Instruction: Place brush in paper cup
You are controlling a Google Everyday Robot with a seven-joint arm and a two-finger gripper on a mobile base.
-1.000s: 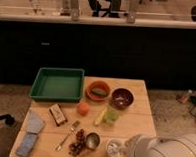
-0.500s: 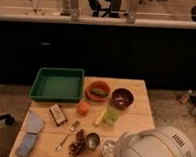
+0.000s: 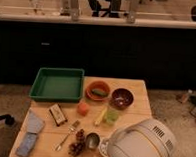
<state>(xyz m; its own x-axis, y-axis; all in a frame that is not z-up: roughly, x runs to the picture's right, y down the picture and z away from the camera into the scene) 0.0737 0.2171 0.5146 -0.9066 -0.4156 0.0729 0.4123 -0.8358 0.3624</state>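
You cannot call this done yet: a round white part of the robot's wrist peeks out at the bottom middle, and the big white robot arm (image 3: 140, 144) hides the small thin brush and the hand, so you cannot tell whether the hand grips anything.

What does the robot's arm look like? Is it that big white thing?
Yes. The arm is a smooth, rounded white shell at the bottom right, with two patches of small dark slots. No cables or writing show. The gripper is not in view.
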